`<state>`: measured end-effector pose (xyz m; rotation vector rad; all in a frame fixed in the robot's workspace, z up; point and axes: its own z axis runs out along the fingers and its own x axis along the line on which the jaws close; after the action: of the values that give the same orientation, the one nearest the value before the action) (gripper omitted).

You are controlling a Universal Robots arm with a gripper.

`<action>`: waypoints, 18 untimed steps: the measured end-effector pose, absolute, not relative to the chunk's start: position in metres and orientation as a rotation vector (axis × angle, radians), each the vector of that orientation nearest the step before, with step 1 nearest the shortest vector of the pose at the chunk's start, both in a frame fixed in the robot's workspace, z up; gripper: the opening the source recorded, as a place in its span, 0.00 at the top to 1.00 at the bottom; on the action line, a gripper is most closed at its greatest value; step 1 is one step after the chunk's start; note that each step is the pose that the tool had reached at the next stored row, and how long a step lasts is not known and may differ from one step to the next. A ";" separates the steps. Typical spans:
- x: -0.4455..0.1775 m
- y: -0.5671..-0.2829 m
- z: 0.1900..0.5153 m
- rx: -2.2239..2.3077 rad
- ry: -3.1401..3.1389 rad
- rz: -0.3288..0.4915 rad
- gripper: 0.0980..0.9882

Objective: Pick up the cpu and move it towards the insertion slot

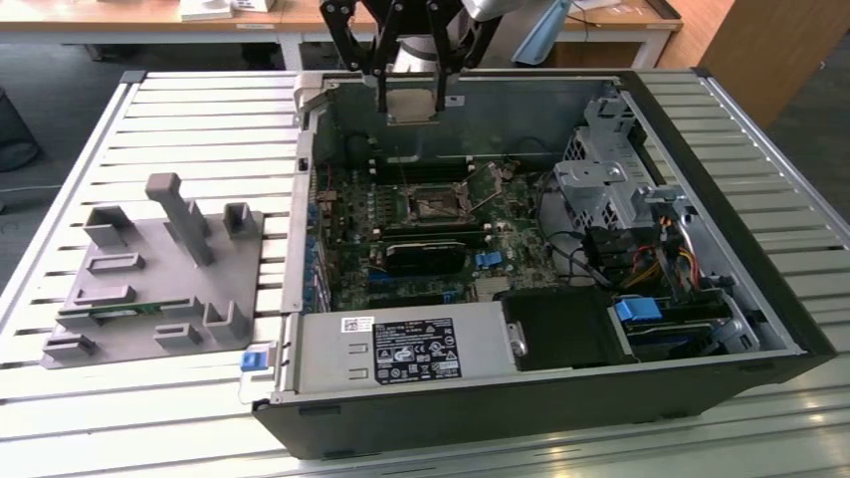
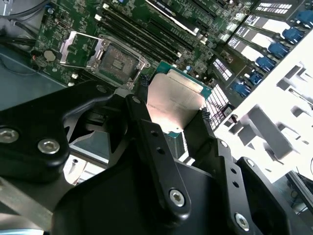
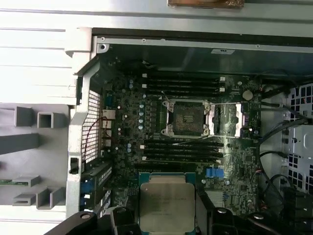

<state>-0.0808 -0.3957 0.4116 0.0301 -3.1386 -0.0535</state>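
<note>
My gripper (image 1: 412, 102) is shut on the cpu (image 1: 412, 108), a flat square chip with a silver top, and holds it by two opposite edges above the far wall of the open computer case. In both wrist views the cpu (image 2: 177, 98) (image 3: 166, 201) sits between the black fingers (image 2: 146, 122). The insertion slot (image 1: 432, 204) lies below and nearer on the green motherboard. It is a black square socket with a dark centre (image 3: 188, 117), and its silvery bracket (image 2: 80, 46) is swung open. The cpu hangs well above the slot and apart from it.
The case (image 1: 691, 329) lies open on a slatted metal table (image 1: 199, 110). Memory slots (image 3: 183, 149) flank the socket. A power supply (image 1: 398, 349), a drive cage (image 1: 604, 189) and cables (image 1: 651, 259) fill the near and right parts. A grey fixture (image 1: 153, 274) stands on the exterior view's left.
</note>
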 end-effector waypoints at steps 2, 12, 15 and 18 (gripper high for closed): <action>-0.078 -0.394 0.412 0.030 -3.139 -0.053 0.50; -0.067 -0.381 0.412 0.030 -3.139 -0.054 0.50; -0.064 -0.377 0.412 0.030 -3.139 -0.054 0.50; -0.062 -0.373 0.412 0.030 -3.139 -0.053 0.50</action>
<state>-0.0618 -0.3729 0.4116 0.0301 -3.1386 -0.0535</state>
